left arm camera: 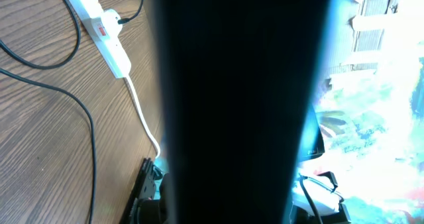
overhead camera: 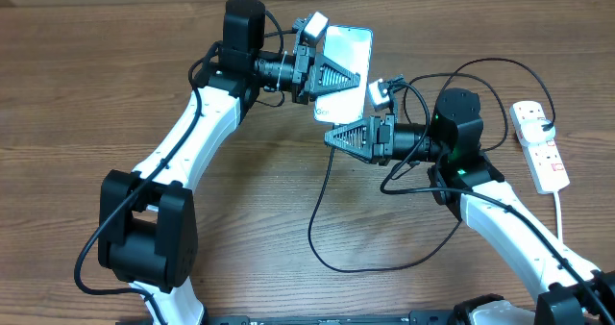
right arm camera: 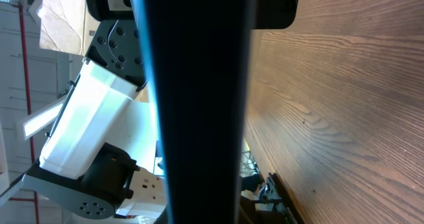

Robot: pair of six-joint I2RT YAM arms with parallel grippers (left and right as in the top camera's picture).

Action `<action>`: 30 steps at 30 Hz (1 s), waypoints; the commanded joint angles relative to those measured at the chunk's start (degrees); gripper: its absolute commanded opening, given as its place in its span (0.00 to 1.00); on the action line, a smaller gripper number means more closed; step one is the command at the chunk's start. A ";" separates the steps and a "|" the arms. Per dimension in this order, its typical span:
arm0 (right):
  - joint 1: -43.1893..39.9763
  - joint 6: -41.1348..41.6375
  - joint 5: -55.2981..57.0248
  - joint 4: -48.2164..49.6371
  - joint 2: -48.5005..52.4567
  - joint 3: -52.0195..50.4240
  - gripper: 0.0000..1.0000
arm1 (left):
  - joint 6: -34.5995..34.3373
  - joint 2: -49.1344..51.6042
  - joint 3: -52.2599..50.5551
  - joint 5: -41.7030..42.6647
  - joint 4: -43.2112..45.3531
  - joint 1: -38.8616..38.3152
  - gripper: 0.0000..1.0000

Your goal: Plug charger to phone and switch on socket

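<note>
One phone [overhead camera: 348,48], pale screen, pinched by your left gripper [overhead camera: 346,76], one charger [overhead camera: 310,231], one socket [overhead camera: 539,144] at three o'clock, right gripper's [overhead camera: 336,136] grip unclear

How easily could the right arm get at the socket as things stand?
Probably not at once. The right gripper faces away from the socket, up against the phone. Yet the socket lies close beside that arm, unblocked, so turning should suffice.

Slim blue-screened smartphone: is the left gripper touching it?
Touching. Overhead shows the left gripper clamped across the smartphone, whose dark edge fills the left wrist view.
</note>
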 commanded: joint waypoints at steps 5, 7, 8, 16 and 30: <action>-2.32 -0.70 6.27 2.27 -0.52 1.16 0.75 | 1.36 -1.84 0.44 5.53 -0.50 -0.52 0.04; -2.32 -5.73 4.66 2.23 -0.52 1.16 0.93 | 1.33 -1.84 0.44 6.40 -0.48 -0.52 0.04; -2.34 -6.73 4.37 2.08 -0.52 1.16 0.94 | 1.36 -1.84 0.44 6.84 -0.48 -0.52 0.04; -4.13 -5.95 3.52 2.10 -0.52 1.16 0.82 | 2.86 -1.84 0.44 8.92 -0.50 -0.90 0.04; -4.17 -4.72 1.44 3.67 -0.52 1.16 0.14 | 7.80 -1.84 0.37 7.80 -0.70 -1.68 0.04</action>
